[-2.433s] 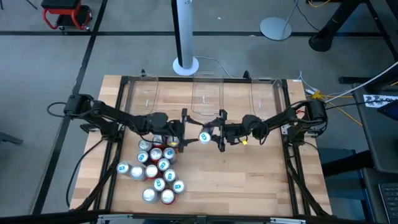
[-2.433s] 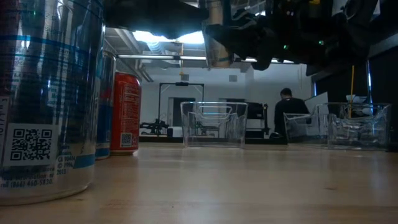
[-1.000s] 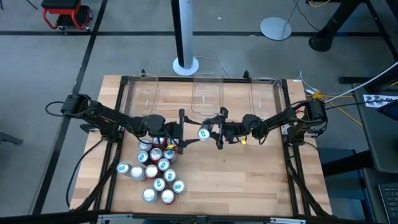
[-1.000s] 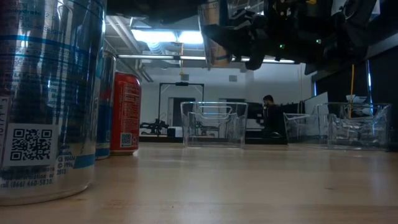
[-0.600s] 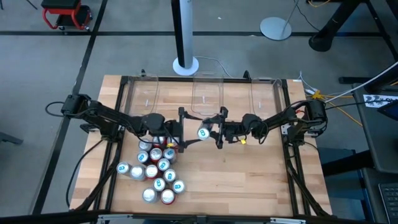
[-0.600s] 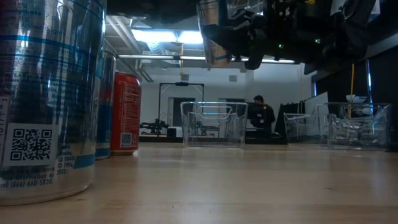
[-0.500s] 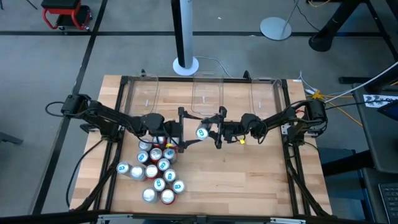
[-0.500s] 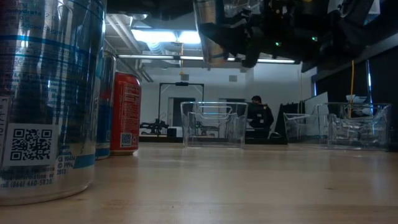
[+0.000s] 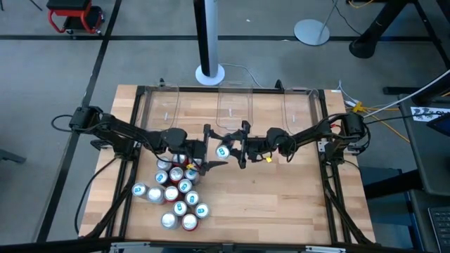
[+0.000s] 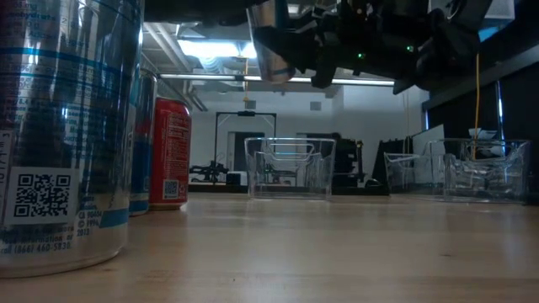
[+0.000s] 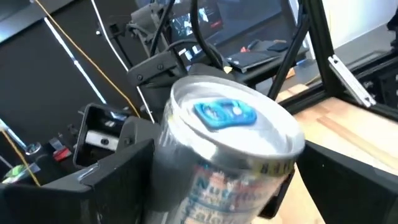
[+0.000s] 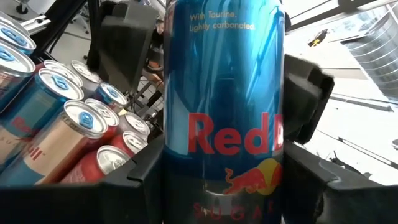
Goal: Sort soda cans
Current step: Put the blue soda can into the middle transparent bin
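Right end effector (image 9: 233,150): my fingers are clamped on a can (image 9: 222,151), one on each side of its blue body, holding it upright in the air above the middle of the surface (image 9: 281,204).
Held can: silver top with a blue tab, blue body with red lettering; in the low view it hangs high over the wood, touching nothing below it.
Left end effector (image 9: 206,150): my fingers stand apart, either side of the same can; whether they touch it I cannot tell. It sits just beside the right end effector, above the far edge of the cluster.
Cluster (image 9: 176,190): the other cans stand upright and packed close together on the left half of the surface, red, blue-and-white and silver bodies mixed, well below the held can.
Nearest cans, low view: a silver can (image 10: 67,135) fills the left edge, a red can (image 10: 171,154) stands behind it.
Bins: three clear bins line the far edge, left bin (image 9: 159,107), middle bin (image 9: 234,107), right bin (image 9: 302,107). No can shows in any of them.
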Robot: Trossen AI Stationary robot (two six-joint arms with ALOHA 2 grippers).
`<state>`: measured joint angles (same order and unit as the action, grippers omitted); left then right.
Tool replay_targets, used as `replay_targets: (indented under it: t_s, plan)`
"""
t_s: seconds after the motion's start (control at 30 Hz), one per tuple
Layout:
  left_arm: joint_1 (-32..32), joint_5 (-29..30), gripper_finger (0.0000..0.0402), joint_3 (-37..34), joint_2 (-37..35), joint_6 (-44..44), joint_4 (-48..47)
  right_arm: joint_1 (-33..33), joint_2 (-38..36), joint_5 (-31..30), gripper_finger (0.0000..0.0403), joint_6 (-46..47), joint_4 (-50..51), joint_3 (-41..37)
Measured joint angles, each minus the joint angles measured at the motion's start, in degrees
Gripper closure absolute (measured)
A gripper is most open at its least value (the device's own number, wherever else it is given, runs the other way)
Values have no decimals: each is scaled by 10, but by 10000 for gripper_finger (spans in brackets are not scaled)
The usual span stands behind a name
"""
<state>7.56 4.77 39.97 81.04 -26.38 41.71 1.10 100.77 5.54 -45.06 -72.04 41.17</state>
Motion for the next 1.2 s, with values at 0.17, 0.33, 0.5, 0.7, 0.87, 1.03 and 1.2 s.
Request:
replay_targets:
  t_s: [0.17, 0.33, 0.5, 0.7, 0.87, 1.03, 1.2]
  plan:
    - [0, -1, 27, 0, 0, -6, 19, 0, 0, -2, 187, 0, -1, 0]
    - [0, -1, 35, 0, 0, -6, 36, 0, 0, -4, 183, 0, -1, 0]
    - [-2, -1, 76, 0, 4, -11, 25, 0, 0, -4, 179, 0, -4, 0]
    - [-1, -7, 133, 0, 6, -20, 34, 0, 0, -5, 183, 4, -6, 0]
    - [-1, -5, 162, 0, 6, -24, 35, 0, 0, -5, 164, 7, -5, 0]
    - [-1, 16, 162, -1, 4, -3, 37, 0, -1, 0, 130, -20, 0, 1]
    - [-1, 28, 162, -1, -13, 24, 38, -1, -31, 25, 103, -54, 17, 1]
